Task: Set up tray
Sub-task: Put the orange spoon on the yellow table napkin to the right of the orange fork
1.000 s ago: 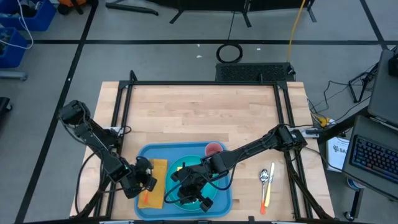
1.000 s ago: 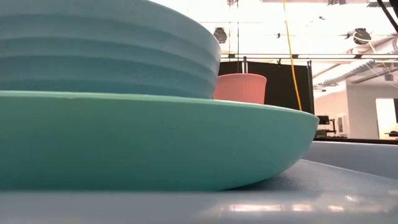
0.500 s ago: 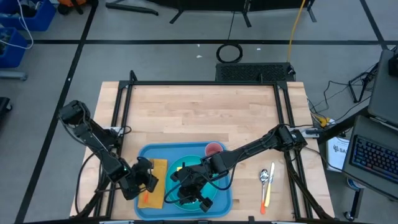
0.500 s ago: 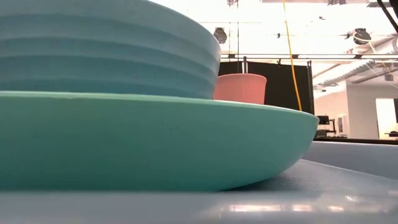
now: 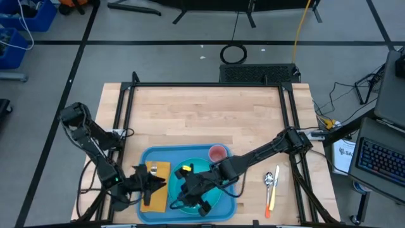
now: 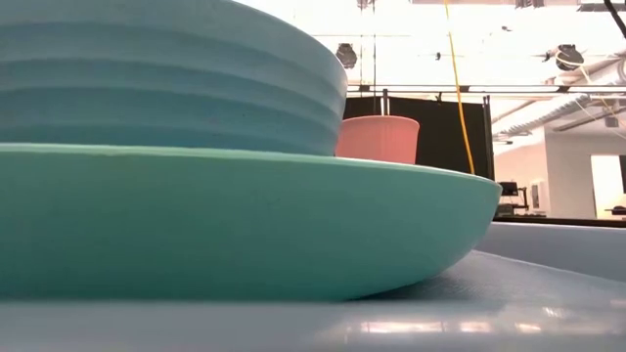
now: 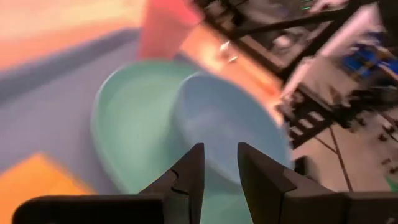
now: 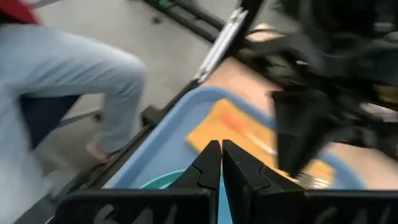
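Note:
The blue tray (image 5: 145,155) lies at the table's near edge. On it a teal plate (image 5: 214,197) carries a light blue bowl (image 7: 224,118). A pink cup (image 5: 218,152) stands at the tray's far right. A yellow-orange napkin (image 5: 158,197) lies on the tray's left part with an orange-handled utensil (image 8: 239,124) on it. My left gripper (image 7: 219,158) hovers open over the napkin and points toward the plate. My right gripper (image 8: 219,149) is shut above the plate and bowl, with nothing between its fingers.
A spoon (image 5: 269,179) and an orange-handled utensil (image 5: 273,197) lie on the wood right of the tray. Bare wood (image 5: 202,114) fills the table's far half. A person's leg (image 8: 74,81) stands beyond the table's edge.
My left gripper has risen a little over the napkin. Its wrist has rolled and tipped up, so it now points toward the plate, and the utensil's light end shows on the napkin. My right gripper has turned slightly above the plate.

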Available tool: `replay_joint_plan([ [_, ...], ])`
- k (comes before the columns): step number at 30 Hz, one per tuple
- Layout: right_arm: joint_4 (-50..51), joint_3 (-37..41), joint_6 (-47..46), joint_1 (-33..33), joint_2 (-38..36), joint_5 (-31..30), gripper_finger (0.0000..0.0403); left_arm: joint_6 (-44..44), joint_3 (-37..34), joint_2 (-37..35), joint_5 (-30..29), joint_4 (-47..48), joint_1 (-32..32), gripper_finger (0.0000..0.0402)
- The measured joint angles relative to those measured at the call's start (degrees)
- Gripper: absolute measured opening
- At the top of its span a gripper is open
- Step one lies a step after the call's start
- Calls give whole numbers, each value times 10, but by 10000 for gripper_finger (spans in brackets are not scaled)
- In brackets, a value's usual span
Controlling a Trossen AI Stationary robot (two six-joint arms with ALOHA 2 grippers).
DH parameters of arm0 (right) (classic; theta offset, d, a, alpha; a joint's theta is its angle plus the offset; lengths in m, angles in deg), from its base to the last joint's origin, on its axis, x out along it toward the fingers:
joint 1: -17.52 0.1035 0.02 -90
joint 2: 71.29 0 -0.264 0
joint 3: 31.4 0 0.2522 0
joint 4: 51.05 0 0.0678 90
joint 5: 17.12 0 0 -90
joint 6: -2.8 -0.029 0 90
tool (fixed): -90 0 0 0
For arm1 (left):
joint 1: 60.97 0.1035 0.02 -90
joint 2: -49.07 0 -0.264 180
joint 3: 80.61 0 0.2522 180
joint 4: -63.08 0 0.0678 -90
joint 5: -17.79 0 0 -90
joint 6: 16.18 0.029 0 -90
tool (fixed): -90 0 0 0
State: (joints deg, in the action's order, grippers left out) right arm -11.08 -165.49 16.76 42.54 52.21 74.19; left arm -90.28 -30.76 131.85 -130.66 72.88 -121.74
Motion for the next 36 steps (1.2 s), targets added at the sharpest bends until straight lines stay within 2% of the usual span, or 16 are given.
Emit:
replay_joint_plan([
  [4,5,0,-11,30,-18,-92,6,160,0,0,-22,-111,-13,99],
  [9,15,0,-44,62,-50,-179,6,266,0,0,-34,-193,-22,99],
  [17,109,0,-190,74,-80,-210,6,295,0,0,-37,-202,-22,99],
  [19,152,0,-240,76,-82,-261,6,299,0,0,-37,-202,-20,99],
  [23,264,0,-345,86,-82,-403,2,305,0,0,-40,-202,-18,99],
  [25,328,0,-417,90,-82,-441,1,307,0,0,-45,-202,-18,99],
  [27,388,0,-493,93,-82,-447,2,317,0,0,-46,-203,-16,99],
  [29,438,0,-559,92,-81,-426,1,323,0,0,-46,-203,-12,99],
  [32,496,0,-631,92,-81,-402,1,332,0,0,-46,-203,-4,99],
  [36,548,0,-717,96,-81,-403,1,349,0,0,-46,-203,6,99],
])
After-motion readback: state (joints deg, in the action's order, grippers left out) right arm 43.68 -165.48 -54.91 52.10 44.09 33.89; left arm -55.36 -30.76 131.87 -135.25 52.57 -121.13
